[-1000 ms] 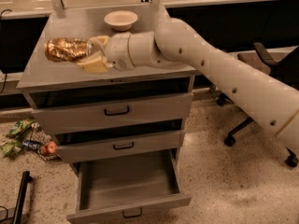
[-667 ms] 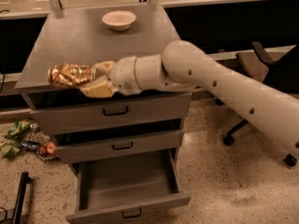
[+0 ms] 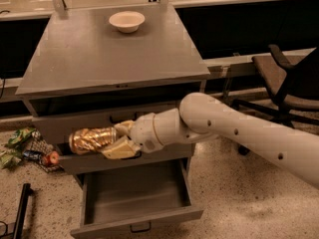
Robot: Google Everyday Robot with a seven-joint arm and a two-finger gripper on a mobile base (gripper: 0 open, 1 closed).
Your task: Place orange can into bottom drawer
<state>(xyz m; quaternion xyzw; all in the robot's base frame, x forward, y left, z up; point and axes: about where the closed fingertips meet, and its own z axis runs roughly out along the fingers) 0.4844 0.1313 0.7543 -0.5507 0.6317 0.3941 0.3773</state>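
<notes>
My gripper (image 3: pixel 115 138) is shut on the orange can (image 3: pixel 91 140), a shiny golden-orange cylinder held lying on its side. It hangs in front of the middle drawer (image 3: pixel 164 153), above the left part of the bottom drawer (image 3: pixel 134 218). The bottom drawer is pulled open, its grey inside showing, with a small black handle (image 3: pixel 140 228) on its front. My white arm (image 3: pixel 239 133) reaches in from the right.
A cream bowl (image 3: pixel 126 21) sits at the back of the grey cabinet top (image 3: pixel 99 59). Snack bags and an apple (image 3: pixel 50 158) lie on the floor at left. An office chair (image 3: pixel 289 83) stands at right. A dark object (image 3: pixel 20 213) lies at lower left.
My gripper has carried the can down from the cabinet top's left edge to in front of the middle drawer, over the open bottom drawer. The view has not shifted.
</notes>
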